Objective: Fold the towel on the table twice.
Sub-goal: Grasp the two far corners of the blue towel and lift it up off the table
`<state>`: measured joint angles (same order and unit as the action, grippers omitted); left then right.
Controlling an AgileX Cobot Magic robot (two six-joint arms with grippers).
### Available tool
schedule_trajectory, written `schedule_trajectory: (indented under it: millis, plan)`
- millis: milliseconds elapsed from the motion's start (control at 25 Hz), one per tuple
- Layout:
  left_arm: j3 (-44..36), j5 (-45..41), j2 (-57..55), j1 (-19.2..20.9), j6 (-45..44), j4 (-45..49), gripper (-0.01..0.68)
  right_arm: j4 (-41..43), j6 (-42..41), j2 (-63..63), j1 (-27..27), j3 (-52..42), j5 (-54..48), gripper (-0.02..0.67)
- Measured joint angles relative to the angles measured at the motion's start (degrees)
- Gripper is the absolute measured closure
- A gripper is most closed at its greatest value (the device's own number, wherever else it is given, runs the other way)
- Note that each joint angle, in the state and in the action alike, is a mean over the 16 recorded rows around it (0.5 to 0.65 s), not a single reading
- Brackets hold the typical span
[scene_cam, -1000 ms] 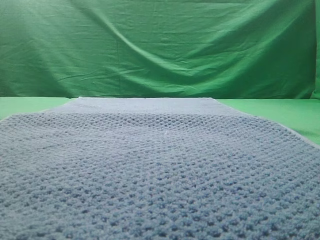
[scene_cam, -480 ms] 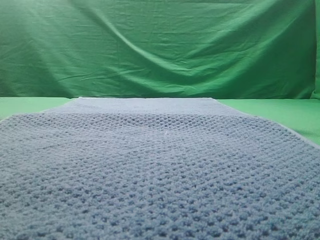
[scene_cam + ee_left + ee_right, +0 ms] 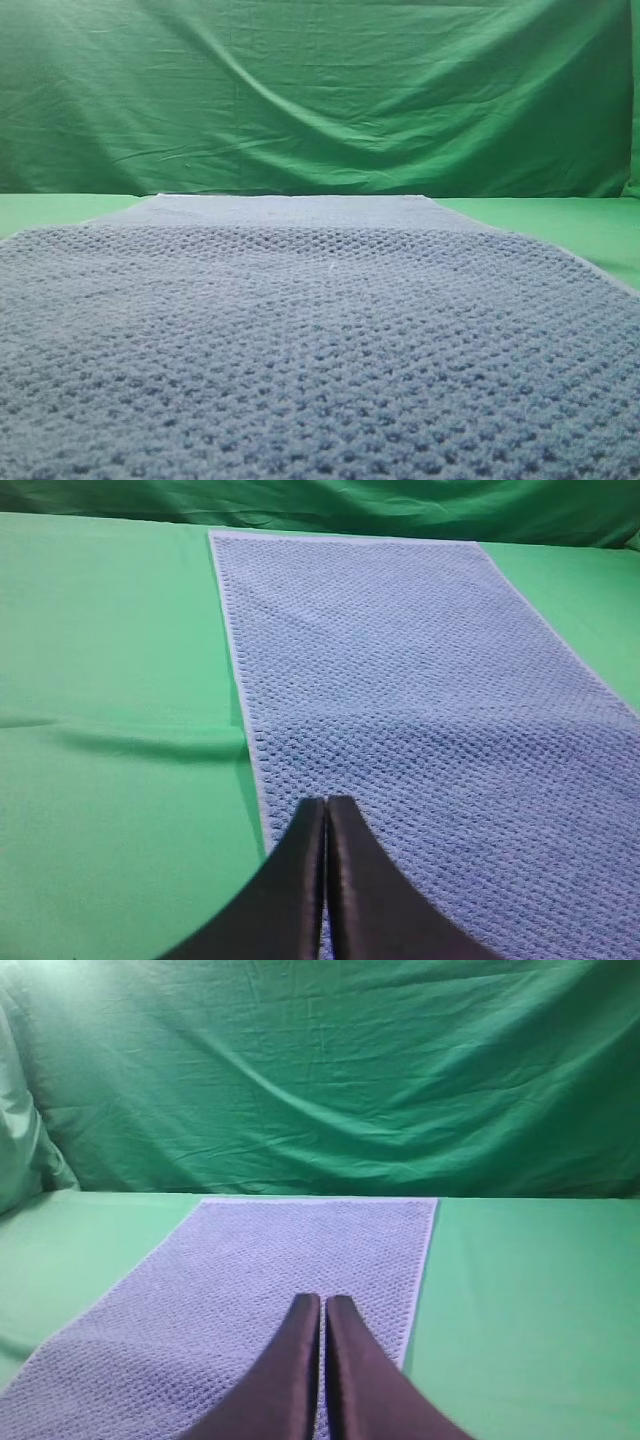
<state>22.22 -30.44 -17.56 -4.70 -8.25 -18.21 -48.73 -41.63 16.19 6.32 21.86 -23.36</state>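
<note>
While both pincers idle, the towel [image 3: 320, 340] lies unfolded, flat on the table [image 3: 110, 680], long axis running to the backdrop cloth [image 3: 320, 90]; blue-grey waffle weave, pale hem; left gripper [image 3: 326, 802] over towel's left edge, right gripper [image 3: 322, 1300] near its right edge; both pinched closed, holding nothing.

Bare tabletop [image 3: 110, 680] lies open left of the towel [image 3: 400, 680] and right of it; only the backdrop [image 3: 320, 1070] blocks me beyond.
</note>
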Motion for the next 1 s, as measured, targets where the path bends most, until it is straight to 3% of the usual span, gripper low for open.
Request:
schedule_trajectory:
  millis: [240, 480, 1000]
  plan:
    - [2.4, -1.8, -2.7, -0.9, -0.1, -1.5, 0.673, 3.2, -0.8, 7.0, 0.5, 5.9, -3.9, 0.649]
    - [7.5, -5.6, -9.5, -1.3, 0.1, -1.4, 0.673, 10.0, 4.4, 19.8, 0.5, 15.8, -11.6, 0.649]
    - [25.1, -11.9, -37.6, -1.8, 0.6, 1.9, 0.673, 22.9, 18.2, 45.4, 0.5, 32.2, -25.6, 0.649]
